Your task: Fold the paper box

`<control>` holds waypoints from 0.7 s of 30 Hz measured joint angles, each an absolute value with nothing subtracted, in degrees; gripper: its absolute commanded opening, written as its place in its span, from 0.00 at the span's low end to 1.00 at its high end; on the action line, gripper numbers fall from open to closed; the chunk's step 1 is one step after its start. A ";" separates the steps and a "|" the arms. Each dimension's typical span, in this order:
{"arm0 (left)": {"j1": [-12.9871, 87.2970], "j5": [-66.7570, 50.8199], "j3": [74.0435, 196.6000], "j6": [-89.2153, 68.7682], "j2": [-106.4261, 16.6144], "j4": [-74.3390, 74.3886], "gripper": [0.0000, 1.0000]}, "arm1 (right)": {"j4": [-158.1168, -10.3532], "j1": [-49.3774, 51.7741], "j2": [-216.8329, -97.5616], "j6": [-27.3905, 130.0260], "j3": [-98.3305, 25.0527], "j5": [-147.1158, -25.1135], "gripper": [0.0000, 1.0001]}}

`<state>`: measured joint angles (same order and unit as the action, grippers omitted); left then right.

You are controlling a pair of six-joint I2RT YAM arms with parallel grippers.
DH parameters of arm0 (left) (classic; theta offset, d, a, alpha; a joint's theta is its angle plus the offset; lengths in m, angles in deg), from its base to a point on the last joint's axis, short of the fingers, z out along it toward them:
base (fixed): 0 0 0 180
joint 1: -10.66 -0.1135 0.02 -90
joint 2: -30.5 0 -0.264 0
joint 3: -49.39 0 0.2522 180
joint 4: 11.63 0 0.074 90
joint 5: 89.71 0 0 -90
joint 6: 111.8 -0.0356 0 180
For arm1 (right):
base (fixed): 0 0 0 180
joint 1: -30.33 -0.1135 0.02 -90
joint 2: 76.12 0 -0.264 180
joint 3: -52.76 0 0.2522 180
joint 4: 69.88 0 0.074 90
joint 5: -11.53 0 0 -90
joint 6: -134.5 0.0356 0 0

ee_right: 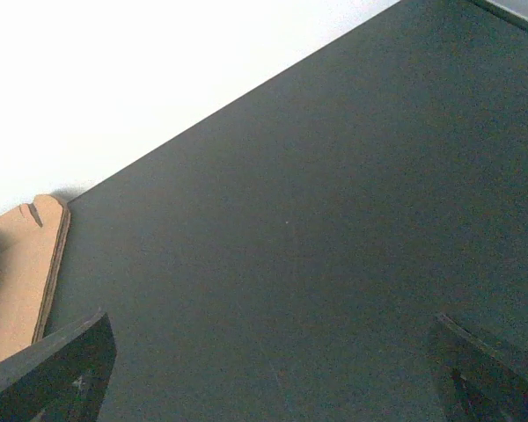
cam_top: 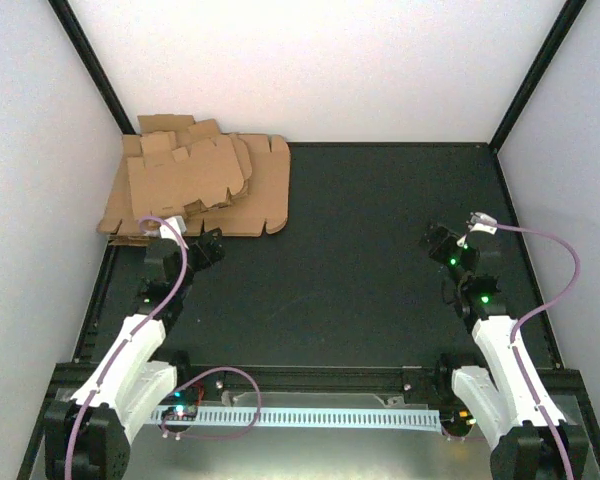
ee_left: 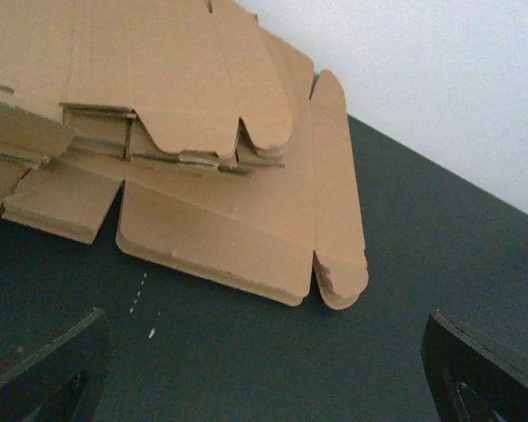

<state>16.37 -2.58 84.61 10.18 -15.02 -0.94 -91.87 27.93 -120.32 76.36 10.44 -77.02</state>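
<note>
left gripper (cam_top: pixel 208 246): jaws spread wide, nothing in them. Raised over the left side of the black table (cam_top: pixel 360 260), tips aimed at the near edge of the cardboard pile (cam_top: pixel 258 208), just short of it, no contact. In the left wrist view both fingers (ee_left: pixel 62 365) sit in the bottom corners with bare table surface between them and the pile edge right ahead.

right gripper (cam_top: pixel 440 243): same, jaws wide apart and empty. Over the right side of the table, well apart from the pile. Its wrist view is almost all bare table, with one notched corner of the pile at the left edge.

paper box (cam_top: pixel 185 175): flat die-cut sheet, unfolded. Lies on top of the pile in the far-left corner, turned askew to the sheets under it. Rounded flap ends overhang the stack's near side. Neither gripper touches it.

The pile is several sheets thick, layers visible at the edge. Its bottom sheets stick out furthest toward the table centre. White walls (cam_top: pixel 330 60) on three sides.
</note>
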 measured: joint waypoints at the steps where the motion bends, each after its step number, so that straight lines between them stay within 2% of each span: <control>1: 16.37 -2.82 84.61 10.21 -15.17 -0.46 0.99 | -92.02 27.93 -120.30 76.40 10.44 -77.22 0.99; 16: 16.37 -2.21 85.63 10.32 -16.92 2.62 0.99 | -93.11 27.93 -121.02 76.43 10.37 -79.66 1.00; 21: 16.37 -1.42 92.21 8.96 -21.20 5.37 0.99 | -93.60 27.93 -123.14 76.86 9.32 -83.88 0.99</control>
